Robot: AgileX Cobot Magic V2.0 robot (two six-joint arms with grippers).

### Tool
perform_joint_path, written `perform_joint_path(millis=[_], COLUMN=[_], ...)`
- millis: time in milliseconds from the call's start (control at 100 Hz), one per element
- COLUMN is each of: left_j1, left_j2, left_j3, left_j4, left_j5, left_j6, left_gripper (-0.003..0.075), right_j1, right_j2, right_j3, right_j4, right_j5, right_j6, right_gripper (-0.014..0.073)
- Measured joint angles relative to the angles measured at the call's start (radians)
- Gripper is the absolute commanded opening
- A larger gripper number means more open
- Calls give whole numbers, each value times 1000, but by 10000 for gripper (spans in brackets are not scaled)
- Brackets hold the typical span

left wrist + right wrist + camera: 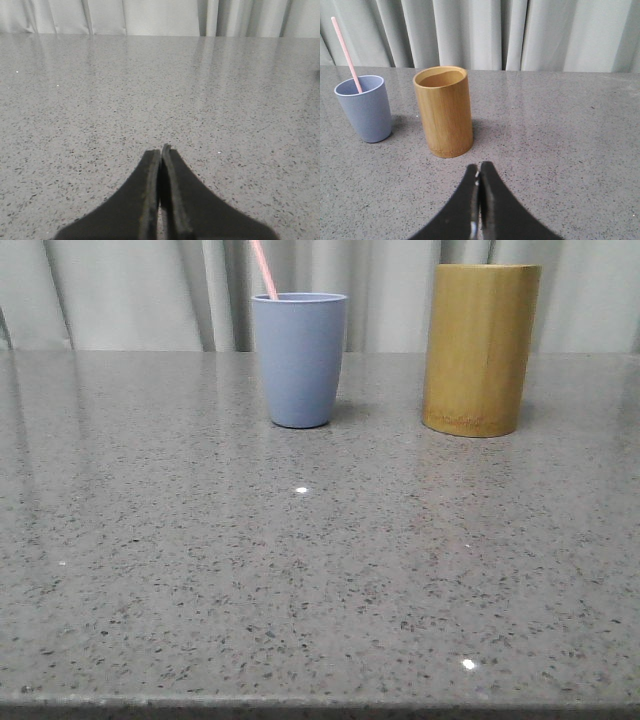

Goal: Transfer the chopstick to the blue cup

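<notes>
A pale-pink chopstick (264,268) stands slanted inside the grey-blue cup (299,360) at the back of the table. Both show in the right wrist view too, the chopstick (346,55) leaning in the blue cup (366,108). My right gripper (479,166) is shut and empty, well back from the bamboo holder. My left gripper (161,150) is shut and empty over bare table, with no task object in its view. Neither gripper shows in the front view.
A taller yellow-brown bamboo cylinder holder (479,350) stands to the right of the blue cup; in the right wrist view the holder (443,111) looks empty. Grey curtains hang behind the speckled grey table (300,580), whose front edge is near.
</notes>
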Motion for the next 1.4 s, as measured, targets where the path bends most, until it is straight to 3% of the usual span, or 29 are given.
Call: perform_joint_path(millis=[700, 870, 1130, 1400], left_j1=[0, 0, 0, 0], left_j2=[0, 0, 0, 0], left_j3=[0, 0, 0, 0], left_j4=[-2, -2, -2, -2], left_j5=[0, 0, 0, 1], left_j6=[0, 0, 0, 0], left_gripper=[-19, -19, -19, -19], right_j1=[0, -16, -140, -249], right_j2=[0, -21, -114, -205], right_j3=[6, 84, 291, 454], right_j4=[0, 0, 0, 0], right_j5=[-3, -121, -366, -414], right_j6=[0, 0, 0, 0], right_gripper=[-97, -97, -97, -97])
